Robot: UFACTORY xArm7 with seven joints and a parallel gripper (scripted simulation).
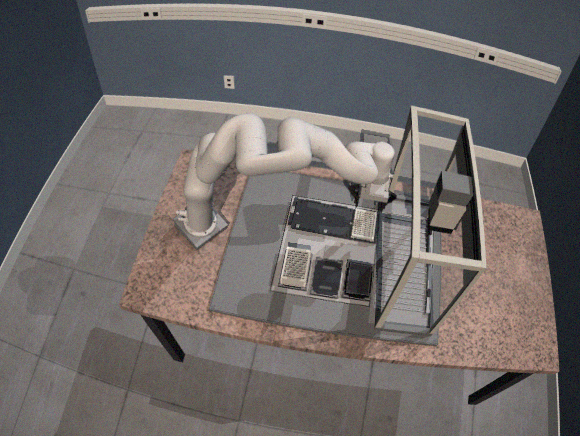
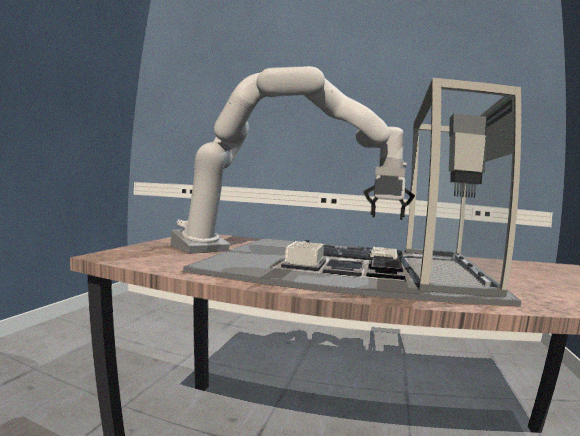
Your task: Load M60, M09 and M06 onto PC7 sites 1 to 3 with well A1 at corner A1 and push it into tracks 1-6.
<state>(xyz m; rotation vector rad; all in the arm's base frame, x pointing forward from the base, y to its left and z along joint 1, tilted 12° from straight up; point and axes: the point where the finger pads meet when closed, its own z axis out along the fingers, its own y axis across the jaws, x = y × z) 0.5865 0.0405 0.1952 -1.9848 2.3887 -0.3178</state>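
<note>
The dark plate carrier PC7 [image 1: 322, 217] lies on the apron in front of the rails [image 1: 402, 260]. A pale well plate [image 1: 364, 224] sits on the carrier's end nearest the rails; it also shows in the exterior view [image 2: 384, 252]. The carrier's other two sites look bare. The white deep-well block M09 [image 1: 295, 267] stands in nest S1 [image 2: 304, 253]. Nests S2 [image 1: 327, 277] and S3 [image 1: 359, 279] look dark; I cannot tell what they hold. My gripper [image 2: 387, 205] is open and empty, well above the pale plate, next to the instrument frame.
The instrument's tall beige frame [image 1: 435, 215] stands over the rails, with a pipetting head [image 2: 467, 150] hanging inside. The arm's base [image 1: 200, 225] is bolted at the table's left. The grey apron [image 1: 255, 240] lies between the base and the nests.
</note>
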